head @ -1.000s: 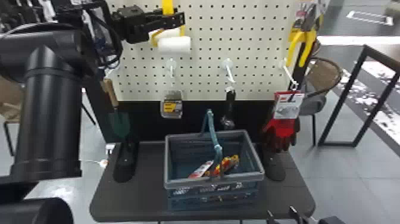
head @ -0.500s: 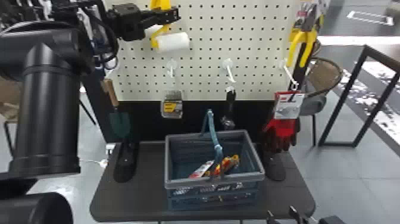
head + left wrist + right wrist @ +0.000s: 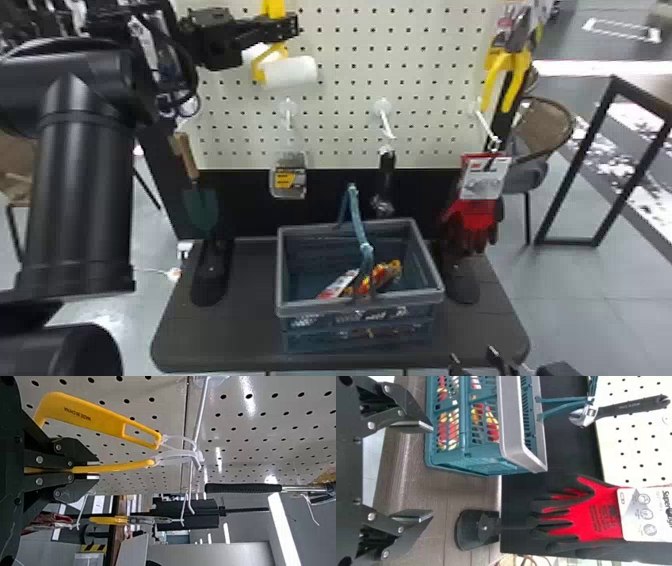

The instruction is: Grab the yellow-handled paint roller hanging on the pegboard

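At the pegboard's upper left, my left gripper (image 3: 292, 26) is shut on the yellow handle (image 3: 273, 8) of a paint roller, whose white roller sleeve (image 3: 291, 72) sits just below. Seen from the left wrist, the left gripper (image 3: 94, 470) pinches that thin yellow handle (image 3: 123, 467), whose end is still looped by a clear tie on a white hook (image 3: 200, 419). A second yellow handle (image 3: 93, 415) hangs beside it on the same hook. My right gripper (image 3: 472, 353) is parked at the bottom right; in its wrist view the right gripper (image 3: 432, 470) stands open, holding nothing.
A blue-grey basket (image 3: 360, 307) with packaged items stands on the dark table (image 3: 225, 340). Gloves (image 3: 472, 215), yellow-handled pliers (image 3: 507, 70), a wrench (image 3: 386, 175), a small package (image 3: 290, 175) and a trowel (image 3: 200, 200) hang around it.
My left gripper has closed on the handle and shifted slightly left; the handle and white sleeve have shifted a little with it. The right arm has kept still.
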You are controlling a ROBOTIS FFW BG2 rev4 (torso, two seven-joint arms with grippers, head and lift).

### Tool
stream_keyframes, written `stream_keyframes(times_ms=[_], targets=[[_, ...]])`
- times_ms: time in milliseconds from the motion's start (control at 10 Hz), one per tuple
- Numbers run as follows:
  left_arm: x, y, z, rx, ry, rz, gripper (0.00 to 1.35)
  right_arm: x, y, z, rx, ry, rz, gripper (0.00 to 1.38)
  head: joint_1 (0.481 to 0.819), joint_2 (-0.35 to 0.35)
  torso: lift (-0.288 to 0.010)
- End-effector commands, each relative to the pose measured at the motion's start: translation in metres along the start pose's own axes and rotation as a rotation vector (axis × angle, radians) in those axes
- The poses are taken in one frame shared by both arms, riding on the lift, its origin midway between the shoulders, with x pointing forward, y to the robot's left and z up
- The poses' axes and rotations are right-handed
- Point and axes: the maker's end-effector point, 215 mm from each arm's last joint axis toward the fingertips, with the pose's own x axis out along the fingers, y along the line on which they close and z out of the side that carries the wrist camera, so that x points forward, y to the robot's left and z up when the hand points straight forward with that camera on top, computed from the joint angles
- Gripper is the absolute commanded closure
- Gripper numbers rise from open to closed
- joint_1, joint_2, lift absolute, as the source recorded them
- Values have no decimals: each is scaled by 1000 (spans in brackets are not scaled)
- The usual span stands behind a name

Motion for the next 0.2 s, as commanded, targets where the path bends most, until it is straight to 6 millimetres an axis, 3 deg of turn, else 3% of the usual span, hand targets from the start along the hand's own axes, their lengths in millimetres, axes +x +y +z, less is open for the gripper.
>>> stream_keyframes(times_ms=[0,100], targets=[[0,0,1,2,-4,0,1196,0,0,0,0,0,0,506,549,0,-100],[-1,1,1,4,-6,5,1196,0,0,0,1,0,0,506,549,0,-100]])
